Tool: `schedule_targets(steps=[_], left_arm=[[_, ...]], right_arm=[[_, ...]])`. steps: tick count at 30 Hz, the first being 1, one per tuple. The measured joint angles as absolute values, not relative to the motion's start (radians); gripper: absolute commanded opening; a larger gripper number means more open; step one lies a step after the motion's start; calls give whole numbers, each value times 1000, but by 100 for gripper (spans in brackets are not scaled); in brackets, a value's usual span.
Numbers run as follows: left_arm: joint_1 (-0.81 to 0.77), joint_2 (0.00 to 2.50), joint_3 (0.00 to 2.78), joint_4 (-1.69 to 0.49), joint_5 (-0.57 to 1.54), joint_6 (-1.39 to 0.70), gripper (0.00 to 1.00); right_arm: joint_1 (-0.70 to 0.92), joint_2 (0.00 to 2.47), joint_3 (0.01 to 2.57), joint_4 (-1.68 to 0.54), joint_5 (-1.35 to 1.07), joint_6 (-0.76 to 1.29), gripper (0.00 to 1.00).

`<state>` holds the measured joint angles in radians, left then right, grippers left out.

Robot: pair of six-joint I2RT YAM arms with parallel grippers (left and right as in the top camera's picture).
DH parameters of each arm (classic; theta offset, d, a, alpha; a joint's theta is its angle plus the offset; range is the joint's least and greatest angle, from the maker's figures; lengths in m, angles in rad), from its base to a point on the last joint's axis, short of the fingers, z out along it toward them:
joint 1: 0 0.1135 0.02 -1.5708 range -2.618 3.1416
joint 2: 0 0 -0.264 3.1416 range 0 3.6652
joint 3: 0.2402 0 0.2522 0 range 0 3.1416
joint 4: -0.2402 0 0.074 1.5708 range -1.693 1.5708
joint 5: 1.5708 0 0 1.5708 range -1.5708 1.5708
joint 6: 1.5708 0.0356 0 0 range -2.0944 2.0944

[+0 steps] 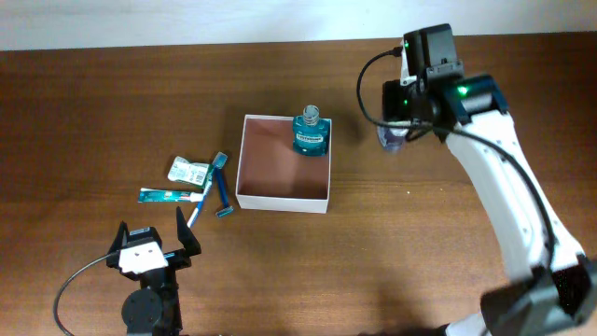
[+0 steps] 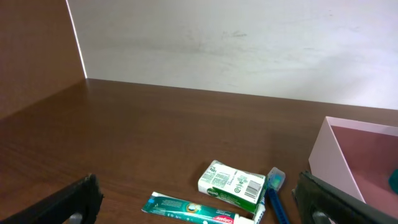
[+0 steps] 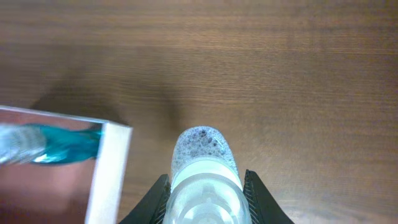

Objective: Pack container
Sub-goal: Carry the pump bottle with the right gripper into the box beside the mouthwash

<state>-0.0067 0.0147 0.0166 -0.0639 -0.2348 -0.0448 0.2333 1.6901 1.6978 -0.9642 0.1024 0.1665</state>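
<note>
The container (image 1: pixel 283 197), a shallow square box with white walls and a pinkish-brown inside, sits mid-table; its corner shows in the right wrist view (image 3: pixel 112 162) and its edge in the left wrist view (image 2: pixel 323 155). A teal bottle (image 1: pixel 310 132) stands in its far right corner. My right gripper (image 1: pixel 396 138) is shut on a clear rounded bottle with a speckled end (image 3: pixel 202 168), held above the table right of the container. My left gripper (image 1: pixel 149 245) is open and empty near the front, in front of a green soap box (image 2: pixel 231 183), a toothpaste tube (image 2: pixel 196 210) and a blue toothbrush (image 2: pixel 277 193).
The toiletries lie in a cluster left of the container: soap box (image 1: pixel 187 170), toothpaste tube (image 1: pixel 170 195), toothbrush (image 1: pixel 207 187) and a blue razor (image 1: pixel 224 196). A pale wall runs along the table's far edge (image 2: pixel 236 43).
</note>
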Motion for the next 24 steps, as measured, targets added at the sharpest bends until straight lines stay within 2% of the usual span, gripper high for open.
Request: schedule_targets(steps=[9, 24], left_arm=[[-7, 15, 17, -64, -235, -44, 99], [-7, 15, 17, -64, -235, -44, 99]], right_arm=[[379, 1588, 1698, -1019, 113, 300, 25], [577, 1583, 1698, -1003, 170, 495, 25]])
